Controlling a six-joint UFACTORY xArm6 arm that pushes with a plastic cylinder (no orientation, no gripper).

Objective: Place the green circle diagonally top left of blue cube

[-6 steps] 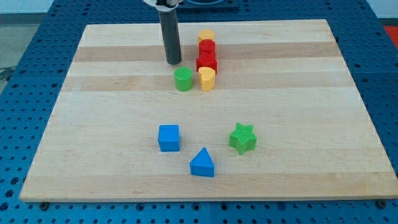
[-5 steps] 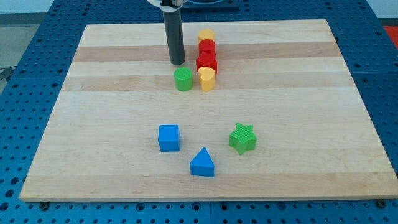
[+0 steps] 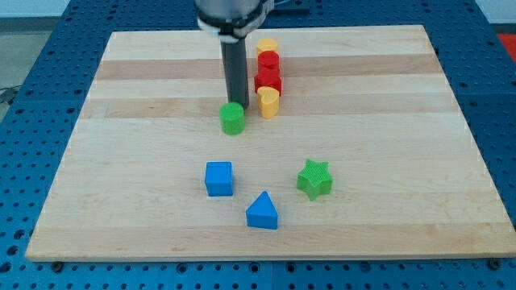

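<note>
The green circle (image 3: 232, 118) stands on the wooden board (image 3: 121, 161), above the blue cube (image 3: 218, 178) and slightly to its right. My tip (image 3: 238, 105) touches the green circle's top edge from the view's top. The rod rises straight up from there. The blue cube sits in the lower middle of the board.
A yellow block (image 3: 268, 102), two red blocks (image 3: 268, 80) and another yellow block (image 3: 267, 46) form a column right of the rod. A blue triangle (image 3: 262, 211) and a green star (image 3: 314, 179) lie right of the blue cube.
My tip has moved toward the view's bottom and slightly right, reaching the green circle. The green circle has slid a little toward the view's bottom and left, away from the yellow block.
</note>
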